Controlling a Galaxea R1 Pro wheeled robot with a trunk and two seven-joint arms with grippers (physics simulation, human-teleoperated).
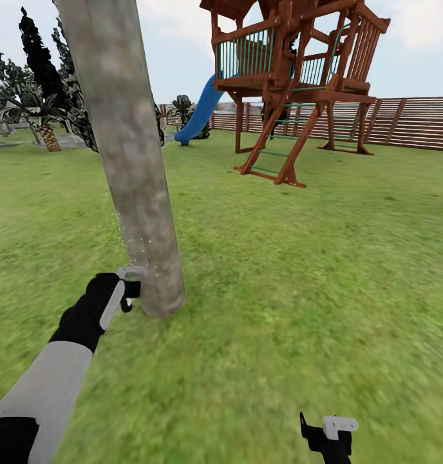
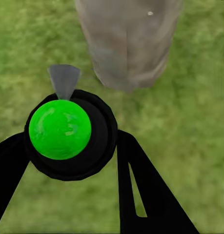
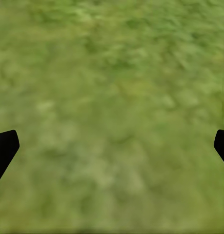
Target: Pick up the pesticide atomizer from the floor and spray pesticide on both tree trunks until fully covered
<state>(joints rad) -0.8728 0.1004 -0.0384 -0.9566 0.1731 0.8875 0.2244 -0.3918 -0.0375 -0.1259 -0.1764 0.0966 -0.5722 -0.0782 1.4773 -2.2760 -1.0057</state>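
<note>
We see our left gripper [image 1: 132,283] reaching out low beside the foot of a thick grey-beige tree trunk [image 1: 128,161], which rises slightly tilted from the lawn [image 1: 299,270]. In the left wrist view the jaws are pinched around the pesticide atomizer [image 2: 70,134], a round black bottle whose top shows a bright green cap; a small grey nozzle on it points toward the base of the tree trunk [image 2: 129,44], which stands just beyond on the grass. In the head view the bottle itself is mostly hidden behind the gripper and the dark forearm, so we cannot make it out there. A few faint pale specks show on the bark just above the gripper. Our right gripper [image 1: 329,428] sits low at the lower edge of the head view, well apart from the tree; in the right wrist view its fingertips [image 3: 5,146] stand wide apart at the two sides with only blurred grass between them. Farther back stand a wooden play tower [image 1: 292,84] with a blue slide [image 1: 199,113], a brown slat fence [image 1: 408,122], and dark trees and palms [image 1: 44,103] at the far left.
</note>
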